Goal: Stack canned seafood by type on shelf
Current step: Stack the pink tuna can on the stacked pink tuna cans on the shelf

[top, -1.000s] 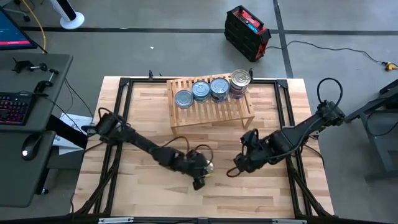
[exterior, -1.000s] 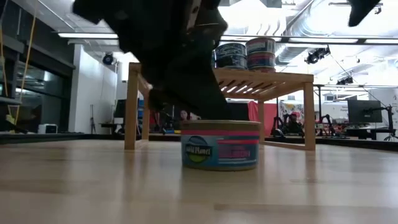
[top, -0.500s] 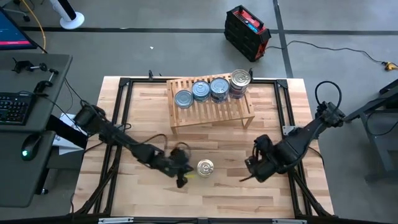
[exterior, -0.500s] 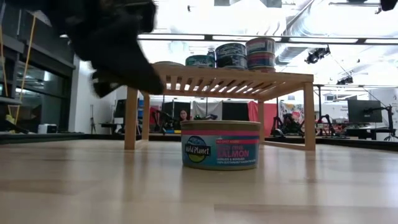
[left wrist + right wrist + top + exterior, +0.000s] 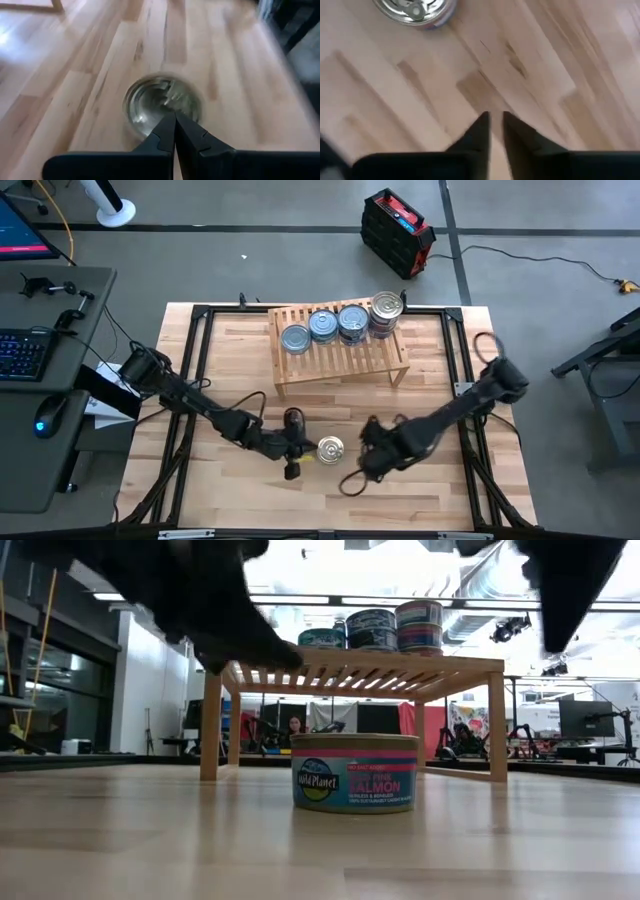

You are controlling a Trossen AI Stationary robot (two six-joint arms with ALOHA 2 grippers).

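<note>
**End effectors closed, one salmon tin loose on bench**

Left end effector (image 5: 291,470) fingers pressed together, empty, just beside the tin (image 5: 331,449). Right end effector (image 5: 383,447) nearly closed, empty, near the tin's other side. Remaining tins sit on the shelf (image 5: 385,356). Tin looks rigid, smooth-walled, likely slippery; grip across the side wall.

A tin (image 5: 355,773) on the pale, streaked wooden table (image 5: 230,490) wears a turquoise label with pink bands and a blue and green round logo; its lid is shiny silver. The slatted shelf (image 5: 340,358) is light blond wood, holding tins with bluish-silver lids (image 5: 324,326). Both arms are black.
</note>
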